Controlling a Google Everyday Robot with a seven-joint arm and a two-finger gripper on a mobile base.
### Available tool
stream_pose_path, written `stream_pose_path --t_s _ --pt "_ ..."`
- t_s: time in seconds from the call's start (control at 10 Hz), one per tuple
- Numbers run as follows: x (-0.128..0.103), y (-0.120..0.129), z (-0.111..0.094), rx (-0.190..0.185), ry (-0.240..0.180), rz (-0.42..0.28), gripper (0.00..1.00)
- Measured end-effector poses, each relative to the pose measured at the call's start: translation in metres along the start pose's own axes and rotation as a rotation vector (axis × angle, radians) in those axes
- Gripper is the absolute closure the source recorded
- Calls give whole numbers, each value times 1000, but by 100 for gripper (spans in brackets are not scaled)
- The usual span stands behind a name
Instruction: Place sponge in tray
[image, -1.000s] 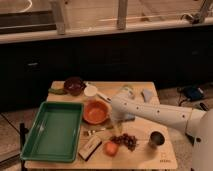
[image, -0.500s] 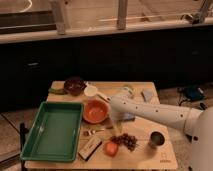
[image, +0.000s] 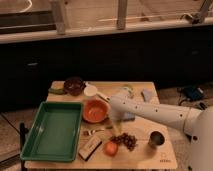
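One end effector (image: 117, 127) hangs low over the middle of the worktop (image: 142, 157), its fingers spread with nothing between them, just right of the orange bowl (image: 95, 110). Beside it, partly under the white arm (image: 156, 114), the blue-grey sponge (image: 129, 117) lies flat on the wood. Dark grapes (image: 126, 140) sit just in front. The green tray (image: 35, 150) stands at the left edge, well apart from the sponge.

1. You have no text, label, brand or number that can be read anywhere in this view.
2. The nearest thing to print is a small dark mark (image: 162, 161) on the table (image: 142, 156), at its front right corner; you cannot make out any characters in it.
3. The gripper (image: 117, 129) hangs over the table just right of the orange bowl (image: 95, 111) and shows you no legible lettering.
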Motion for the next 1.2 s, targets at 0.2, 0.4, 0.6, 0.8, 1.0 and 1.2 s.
stream_pose_path --t_s 0.2,0.4,0.6,0.8,1.0,1.2 --pt "0 0 -1 0 0 1 27" --pt "-1 -4 2 -1 -7 -10 27" --pt "-2 -4 2 -1 -9 -11 23" --pt "-2 -4 2 -1 -8 -10 20" --pt "3 -4 -9 11 -5 0 20" --pt "7 -6 -19 19 -2 13 20"
